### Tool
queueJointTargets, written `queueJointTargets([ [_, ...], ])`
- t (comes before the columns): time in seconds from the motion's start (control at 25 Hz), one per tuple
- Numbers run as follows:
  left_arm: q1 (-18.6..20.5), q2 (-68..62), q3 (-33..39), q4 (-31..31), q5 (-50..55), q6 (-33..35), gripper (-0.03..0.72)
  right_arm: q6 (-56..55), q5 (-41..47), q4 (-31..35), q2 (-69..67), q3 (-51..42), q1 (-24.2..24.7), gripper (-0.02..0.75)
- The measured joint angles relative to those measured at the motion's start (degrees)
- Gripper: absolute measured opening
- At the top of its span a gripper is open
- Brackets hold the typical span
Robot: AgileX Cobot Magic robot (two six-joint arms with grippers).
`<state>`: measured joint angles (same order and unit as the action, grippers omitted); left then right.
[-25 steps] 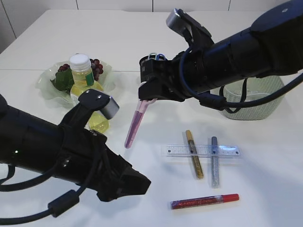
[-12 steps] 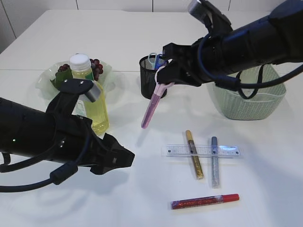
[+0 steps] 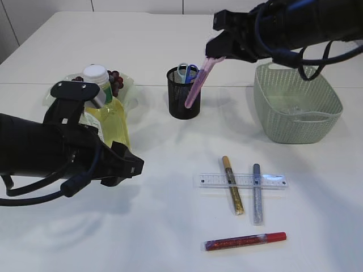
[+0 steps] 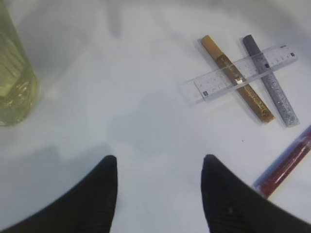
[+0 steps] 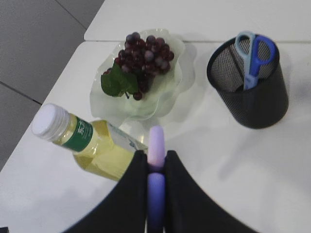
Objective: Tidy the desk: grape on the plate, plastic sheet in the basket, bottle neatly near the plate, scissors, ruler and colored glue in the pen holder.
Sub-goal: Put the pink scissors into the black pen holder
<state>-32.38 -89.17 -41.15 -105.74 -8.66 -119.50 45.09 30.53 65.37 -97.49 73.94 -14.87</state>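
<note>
My right gripper is shut on a purple colored glue pen, which hangs slanted with its lower end in front of the black mesh pen holder. Blue scissors stand in the holder. My left gripper is open over bare table, right of the yellow bottle. The grape lies on the glass plate behind the bottle. The clear ruler lies across gold and silver glue pens; a red one is nearer. The plastic sheet is not clearly visible.
A green woven basket stands at the right rear, under my right arm. The left arm's black body covers the table's left front. In the right wrist view the bottle stands just in front of the plate.
My right gripper has lifted the purple glue pen up, back and to the right, closer to the holder. The left arm has drawn back left, its jaws narrowing slightly.
</note>
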Motion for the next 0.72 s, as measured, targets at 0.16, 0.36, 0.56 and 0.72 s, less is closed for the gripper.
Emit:
queueJointTargets([
  [0.16,0.00,0.00,0.00,0.00,0.89,0.00,0.403,2.02,-0.85,0.00,-2.69,4.21,0.13,0.054],
  [0.36,0.00,0.00,0.00,0.00,1.39,-0.05,0.403,4.00,-2.57,0.00,-8.02,10.19,0.13,0.054],
  [0.56,0.00,0.00,0.00,0.00,1.49,-0.05,0.401,6.51,-4.68,0.00,-13.52,16.61,0.27,0.054],
  [0.72,0.00,0.00,0.00,0.00,1.61,-0.05,0.400,8.26,-5.91,0.00,-17.43,22.16,0.37,0.054],
])
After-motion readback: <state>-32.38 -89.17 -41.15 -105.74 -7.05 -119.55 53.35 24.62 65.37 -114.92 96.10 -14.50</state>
